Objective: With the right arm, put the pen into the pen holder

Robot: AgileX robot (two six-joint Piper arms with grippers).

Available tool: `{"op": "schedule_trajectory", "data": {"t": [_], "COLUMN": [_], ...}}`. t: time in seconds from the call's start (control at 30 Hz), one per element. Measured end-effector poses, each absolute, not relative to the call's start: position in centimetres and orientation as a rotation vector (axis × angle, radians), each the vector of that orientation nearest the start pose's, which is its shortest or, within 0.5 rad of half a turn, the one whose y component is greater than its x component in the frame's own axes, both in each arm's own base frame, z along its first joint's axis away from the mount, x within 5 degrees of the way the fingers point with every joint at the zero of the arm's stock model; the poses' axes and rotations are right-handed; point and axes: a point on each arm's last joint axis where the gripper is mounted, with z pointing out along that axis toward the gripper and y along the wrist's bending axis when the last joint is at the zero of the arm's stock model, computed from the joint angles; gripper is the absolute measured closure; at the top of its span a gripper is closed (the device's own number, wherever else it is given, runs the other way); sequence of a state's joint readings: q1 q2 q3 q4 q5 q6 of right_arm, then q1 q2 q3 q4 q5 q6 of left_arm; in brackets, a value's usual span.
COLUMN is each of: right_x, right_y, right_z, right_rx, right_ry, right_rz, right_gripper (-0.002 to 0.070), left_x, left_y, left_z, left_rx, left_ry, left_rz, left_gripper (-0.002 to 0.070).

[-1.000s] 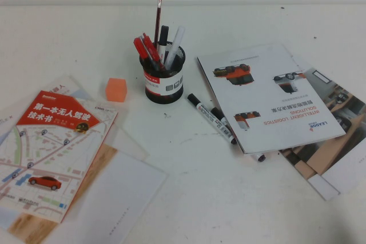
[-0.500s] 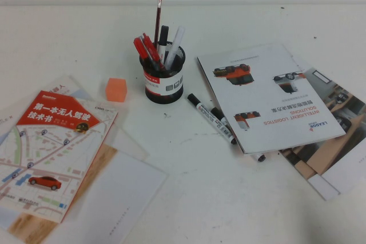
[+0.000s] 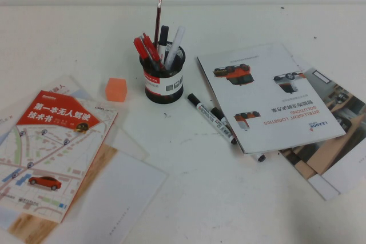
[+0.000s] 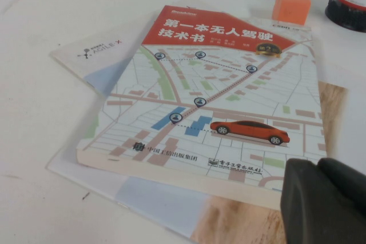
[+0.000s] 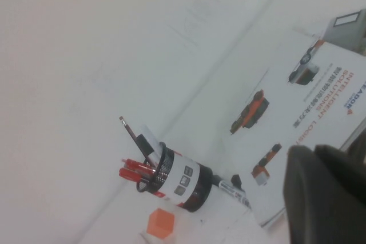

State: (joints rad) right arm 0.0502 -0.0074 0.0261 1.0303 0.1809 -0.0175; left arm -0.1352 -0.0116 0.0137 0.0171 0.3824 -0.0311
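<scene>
The pen (image 3: 210, 118) lies flat on the white table, slanting between the pen holder and a brochure, black cap toward the holder. A second similar marker (image 3: 219, 114) lies beside it, partly under the brochure. The black mesh pen holder (image 3: 164, 81) stands upright with red pens and other pens in it. It also shows in the right wrist view (image 5: 183, 181), with the pen (image 5: 235, 191) beside it. Neither arm shows in the high view. My right gripper (image 5: 313, 151) is shut and empty, well away from the pen. My left gripper (image 4: 318, 167) is shut and empty in front of a map-cover book.
A map-cover book (image 3: 51, 141) on loose sheets lies at the front left. An orange cube (image 3: 116, 90) sits left of the holder. The white brochure (image 3: 269, 92) lies on other leaflets (image 3: 337, 124) at the right.
</scene>
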Motion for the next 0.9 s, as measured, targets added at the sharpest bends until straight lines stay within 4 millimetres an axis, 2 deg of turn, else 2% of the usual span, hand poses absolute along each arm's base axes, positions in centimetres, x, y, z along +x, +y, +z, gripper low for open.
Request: {"op": "schedule_trajectory", "data": {"t": [0.37,0.43,0.5,0.63,0.7,0.8,0.9], "right_x": [5.2,5.4,5.7,6.9,8.3,10.5,13.2], "right_y": [2.7,2.9,3.0,3.4,3.7,4.2,4.5], "right_z": [18.9,19.8,21.9,27.7,30.7,32.8,34.0], "right_rx": [0.539,0.504,0.424,0.206,0.09,-0.045,-0.154], "right_ry": [1.7,1.735,1.756,1.808,1.873,2.011,2.173], "right_rz": [0.937,0.917,0.866,0.737,0.675,0.615,0.585], "right_gripper": [0.0696,0.0696,0.0696,0.0696,0.0696,0.0696,0.0696], "left_x": [5.2,5.2,5.2,5.2,5.2,5.2,5.2], "left_y": [-0.6,-0.6,-0.6,-0.6,-0.6,-0.6,-0.6], "left_z": [17.5,17.5,17.5,17.5,17.5,17.5,17.5], "left_rx": [0.108,0.108,0.108,0.108,0.108,0.108,0.108], "left_ry": [1.866,1.866,1.866,1.866,1.866,1.866,1.866], "left_rz": [-0.098,-0.098,-0.098,-0.098,-0.098,-0.098,-0.098], "left_gripper": [0.0678,0.0678,0.0678,0.0678,0.0678,0.0678,0.0678]}}
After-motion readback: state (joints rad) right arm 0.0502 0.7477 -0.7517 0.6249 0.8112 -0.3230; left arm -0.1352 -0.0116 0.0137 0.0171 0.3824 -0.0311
